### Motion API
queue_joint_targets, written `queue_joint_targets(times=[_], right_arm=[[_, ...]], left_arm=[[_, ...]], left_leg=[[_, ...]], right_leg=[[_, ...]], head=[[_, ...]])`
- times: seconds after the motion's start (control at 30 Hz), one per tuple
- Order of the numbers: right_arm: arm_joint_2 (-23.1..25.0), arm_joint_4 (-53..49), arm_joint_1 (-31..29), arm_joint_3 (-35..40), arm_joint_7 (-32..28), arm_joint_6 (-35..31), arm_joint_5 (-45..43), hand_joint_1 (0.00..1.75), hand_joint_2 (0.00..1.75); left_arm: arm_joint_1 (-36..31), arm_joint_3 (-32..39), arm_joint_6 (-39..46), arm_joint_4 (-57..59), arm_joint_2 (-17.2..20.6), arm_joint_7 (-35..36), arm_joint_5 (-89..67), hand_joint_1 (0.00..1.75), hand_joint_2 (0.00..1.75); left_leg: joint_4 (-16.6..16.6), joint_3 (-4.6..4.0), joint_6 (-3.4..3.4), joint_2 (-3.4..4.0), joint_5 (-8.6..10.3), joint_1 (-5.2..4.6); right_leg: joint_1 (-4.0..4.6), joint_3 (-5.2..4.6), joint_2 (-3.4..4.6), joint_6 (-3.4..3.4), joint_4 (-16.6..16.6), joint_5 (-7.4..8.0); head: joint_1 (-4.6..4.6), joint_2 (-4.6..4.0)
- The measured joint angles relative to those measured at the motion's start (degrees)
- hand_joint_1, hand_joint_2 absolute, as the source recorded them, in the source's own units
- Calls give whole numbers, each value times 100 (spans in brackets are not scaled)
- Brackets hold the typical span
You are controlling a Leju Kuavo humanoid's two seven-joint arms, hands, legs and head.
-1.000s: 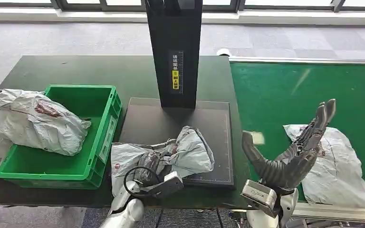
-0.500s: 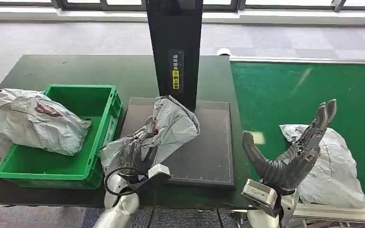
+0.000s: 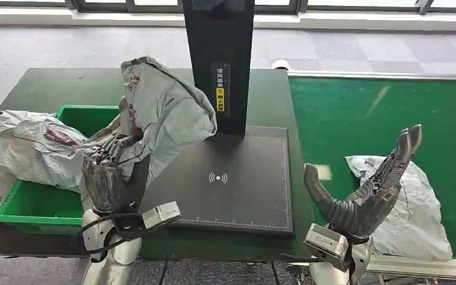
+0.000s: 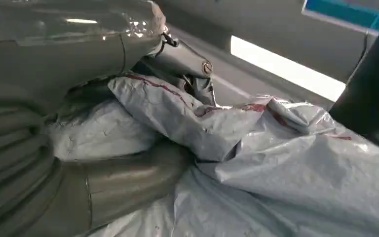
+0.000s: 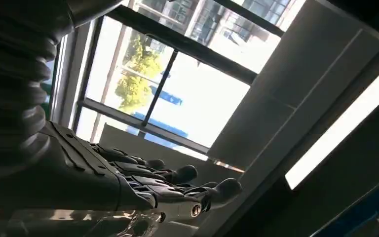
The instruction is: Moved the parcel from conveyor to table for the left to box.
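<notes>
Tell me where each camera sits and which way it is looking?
Head view: high on the body, looking forward and down at the green crate, scanner pad and conveyor; both arms rise from below.
Left wrist view: behind the left robot hand, close on the grey parcel it grips.
Right wrist view: behind the right robot hand, tipped up at windows and ceiling.
Shared: head and left wrist views both show the grey parcel in the left robot hand.

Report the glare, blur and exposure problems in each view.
Head view: sharp and evenly lit, pale streak of glare on the green conveyor belt. Left wrist view: soft, smeared close-up of the grey parcel. Right wrist view: window blown out white behind the dark right hand.
</notes>
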Motion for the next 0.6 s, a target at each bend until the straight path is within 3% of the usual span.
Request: queue_joint_targets(times=[0.47,0.6], right_arm=[[0,0,3,-20,0,0,17,0,175],[2,2,2,-20,0,0,35,0,175]], left_arm=[[55,20,0,-769,13,227,-404,175,175],[-312,355,-7,-683,6,533,-1040,175,175]], left_leg=[[0,2,0,1,0,0],[0,1,0,0,0,0]], right_leg=[[0,0,0,0,0,1],[0,2,-2,0,0,1]], head=[[-2,0],[-2,0]])
